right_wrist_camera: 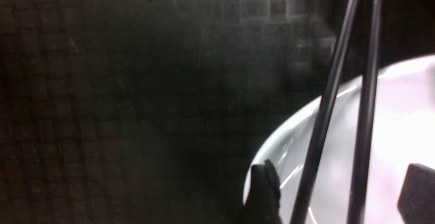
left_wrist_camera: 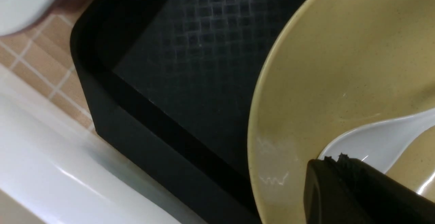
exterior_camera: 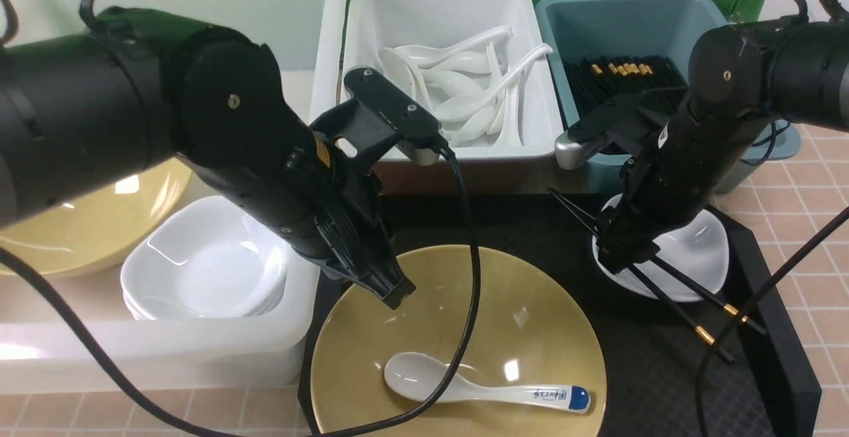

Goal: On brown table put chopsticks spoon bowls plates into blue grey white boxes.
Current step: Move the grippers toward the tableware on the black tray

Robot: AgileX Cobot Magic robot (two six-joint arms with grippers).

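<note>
- Straddling the chopsticks (right_wrist_camera: 323, 115), our right pincer (exterior_camera: 613, 251) stands wide; we should close it next.
- Left pincer (exterior_camera: 396, 294), narrow and empty, hangs above the spoon (exterior_camera: 414, 377).

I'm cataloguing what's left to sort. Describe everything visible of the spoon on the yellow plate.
The spoon is a white, glossy, ceramic-looking soup spoon with blue characters on its handle and a blue tip. It lies bowl-up in the near part of the yellow plate, bowl toward the robot's left, handle toward its right. It rests on the plate; the left gripper hangs above it, apart, and a black cable crosses in front of its bowl.
</note>
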